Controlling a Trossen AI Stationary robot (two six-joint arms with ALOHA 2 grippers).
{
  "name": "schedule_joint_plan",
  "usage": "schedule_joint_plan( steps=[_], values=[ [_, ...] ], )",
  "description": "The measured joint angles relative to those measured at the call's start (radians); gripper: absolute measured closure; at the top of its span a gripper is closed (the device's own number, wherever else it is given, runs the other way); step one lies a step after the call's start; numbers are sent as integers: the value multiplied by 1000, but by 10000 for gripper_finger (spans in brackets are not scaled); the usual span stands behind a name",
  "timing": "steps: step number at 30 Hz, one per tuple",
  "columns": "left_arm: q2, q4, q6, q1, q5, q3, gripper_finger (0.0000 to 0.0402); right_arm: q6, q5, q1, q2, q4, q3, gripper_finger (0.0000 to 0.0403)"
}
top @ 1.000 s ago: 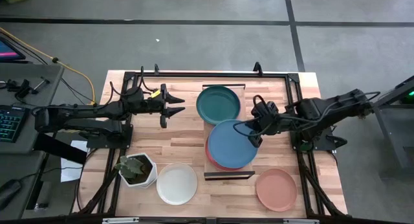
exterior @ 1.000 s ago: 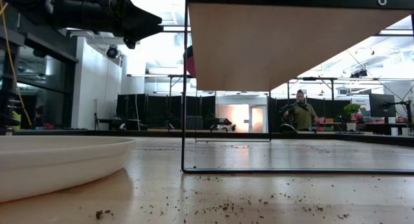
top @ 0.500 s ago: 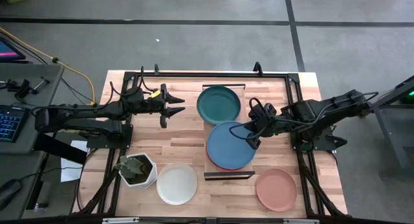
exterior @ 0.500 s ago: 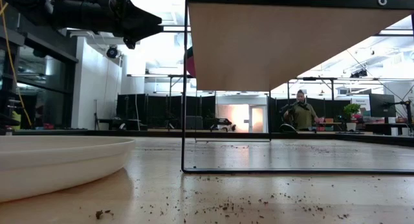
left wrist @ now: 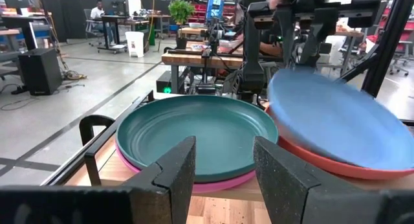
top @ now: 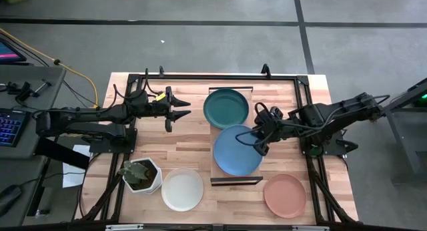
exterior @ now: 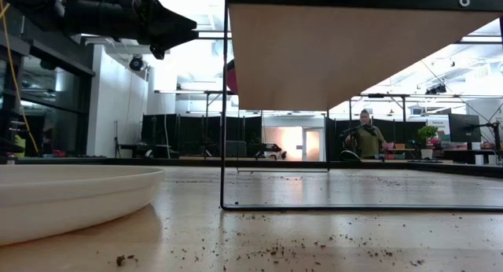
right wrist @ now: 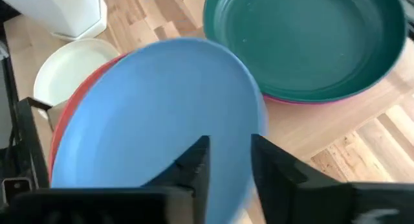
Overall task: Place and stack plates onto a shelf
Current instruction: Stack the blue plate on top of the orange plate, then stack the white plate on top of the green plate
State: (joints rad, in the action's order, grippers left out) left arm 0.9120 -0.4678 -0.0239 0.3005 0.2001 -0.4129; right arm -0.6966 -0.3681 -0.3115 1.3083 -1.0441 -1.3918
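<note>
The light blue plate (top: 237,149) is on the near half of the shelf (top: 235,181), over the coral red plate (left wrist: 304,160), which shows under it in the left wrist view. My right gripper (top: 257,139) is opening at the blue plate's right rim. The dark teal plate (top: 225,107) rests on the magenta plate (left wrist: 194,183) on the shelf's far half. The white plate (top: 182,189) and the salmon plate (top: 285,195) lie on the tabletop. My left gripper (top: 181,109) is open and empty, left of the teal plate. My right gripper is letting go of the light blue plate's rim (right wrist: 256,130) on the side toward the table's right, one finger (right wrist: 194,166) over the plate's inside and one (right wrist: 275,166) outside the rim. The fingers slant down from the right. The plate is tilted, its right side raised above the coral plate.
A white hexagonal plant pot (top: 141,175) stands at the near left, beside the white plate. The shelf stands on a thin dark frame (exterior: 224,107) above the tabletop. A dark frame runs along the table's edges (top: 200,76). A person (exterior: 365,134) stands far behind the table.
My right gripper has moved down a little with the light blue plate. The plate now covers the coral red plate almost wholly in the high view, where a red crescent showed at its near left before.
</note>
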Motion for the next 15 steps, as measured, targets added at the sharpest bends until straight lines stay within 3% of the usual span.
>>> schedule_joint_plan(
  steps=[8,15],
  values=[
    [0,0,0,0,0,0,257,34,63,0,0,9,0,224],
    [0,7,-1,0,0,0,257,51,-20,-22,0,-104,0,201]
  ],
)
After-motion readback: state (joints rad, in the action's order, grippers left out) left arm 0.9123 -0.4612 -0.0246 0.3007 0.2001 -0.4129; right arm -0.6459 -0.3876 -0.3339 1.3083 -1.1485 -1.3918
